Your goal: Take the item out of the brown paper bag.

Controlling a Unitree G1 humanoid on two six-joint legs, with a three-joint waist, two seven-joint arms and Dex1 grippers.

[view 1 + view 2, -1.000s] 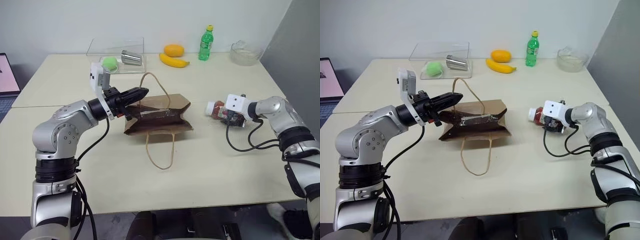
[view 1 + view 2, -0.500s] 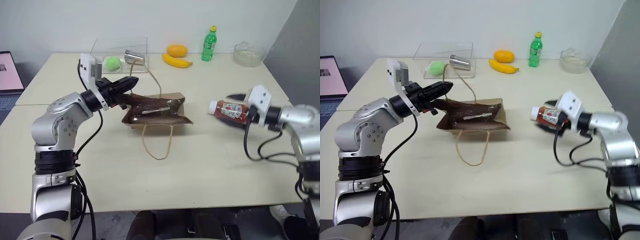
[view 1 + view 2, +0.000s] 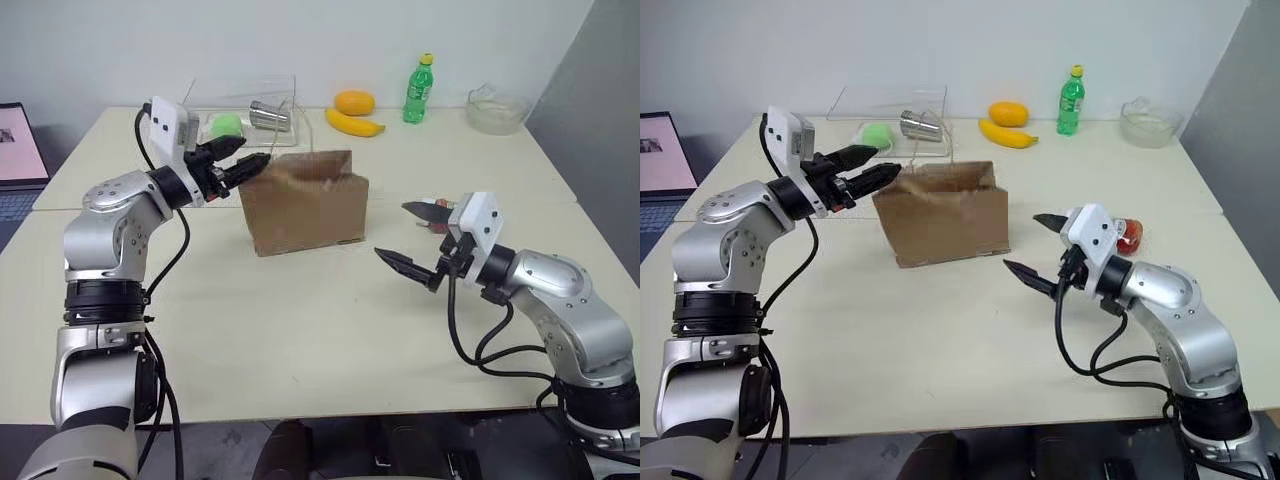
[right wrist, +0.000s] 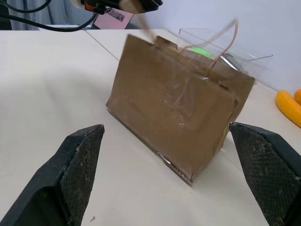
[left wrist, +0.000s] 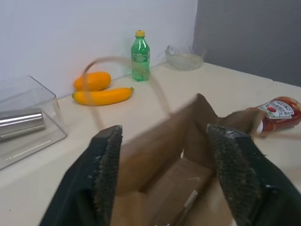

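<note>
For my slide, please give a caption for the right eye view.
Brown paper bag stands upright between two open grippers, left gripper and right gripper; ketchup bottle lies outside.

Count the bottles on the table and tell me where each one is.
2. The green soda bottle stands upright at the far edge, beside the banana. The ketchup bottle lies on its side right of the brown paper bag.

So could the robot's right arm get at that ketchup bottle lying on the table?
Probably yes. The ketchup bottle lies out of the brown paper bag, just behind the right gripper. Its jaws stand open and empty, but they point toward the bag, so the arm must turn back.
</note>
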